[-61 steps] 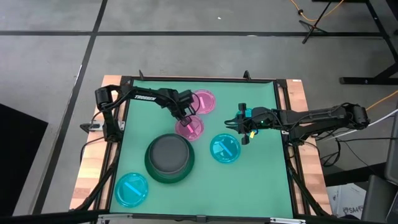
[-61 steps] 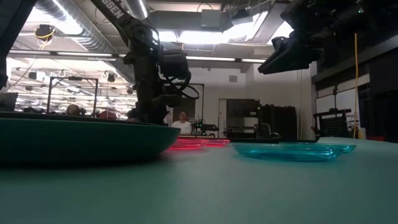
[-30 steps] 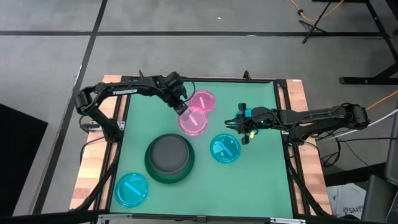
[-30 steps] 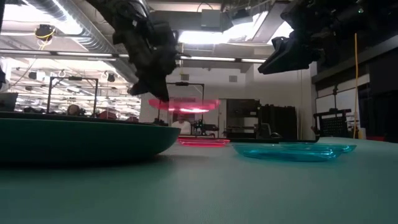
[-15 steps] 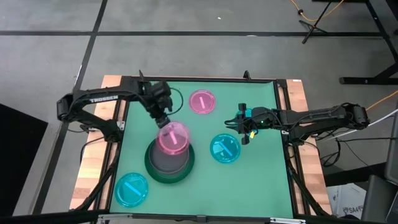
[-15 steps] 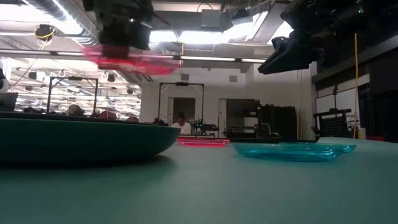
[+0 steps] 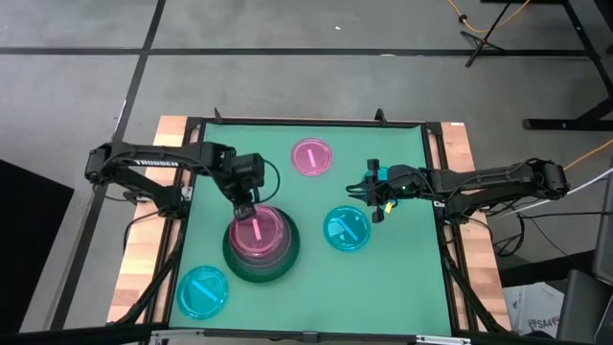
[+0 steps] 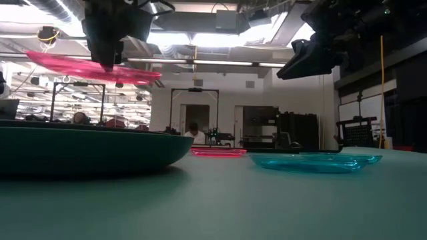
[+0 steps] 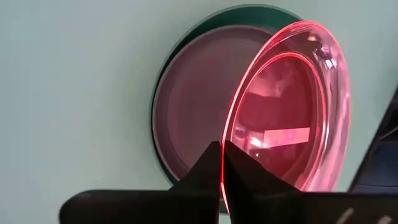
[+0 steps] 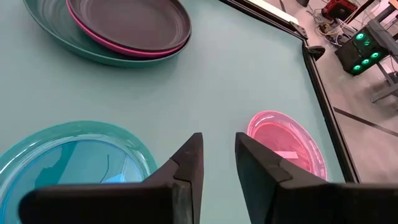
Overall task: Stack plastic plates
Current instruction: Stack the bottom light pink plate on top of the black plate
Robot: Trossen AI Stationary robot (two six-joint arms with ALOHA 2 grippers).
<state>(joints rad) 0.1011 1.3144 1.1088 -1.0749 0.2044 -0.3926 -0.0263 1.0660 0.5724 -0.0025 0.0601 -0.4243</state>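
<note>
From above, your left tool pinches the rim of a small see-through pink plate, right over the stack in the big dark green plate. Lower it slowly, keep it level, and let go only when it sits in the middle of the stack. The right tool waits above the bench, near a cyan plate. Another cyan plate and a second pink plate lie well apart from the stack.

From bench height, the held pink plate hangs above the green plate, tilted and not touching it.

From the left wrist, the tool's fingers are shut tight on the plate's edge.

From the right wrist, that tool is a little open and holds nothing.
</note>
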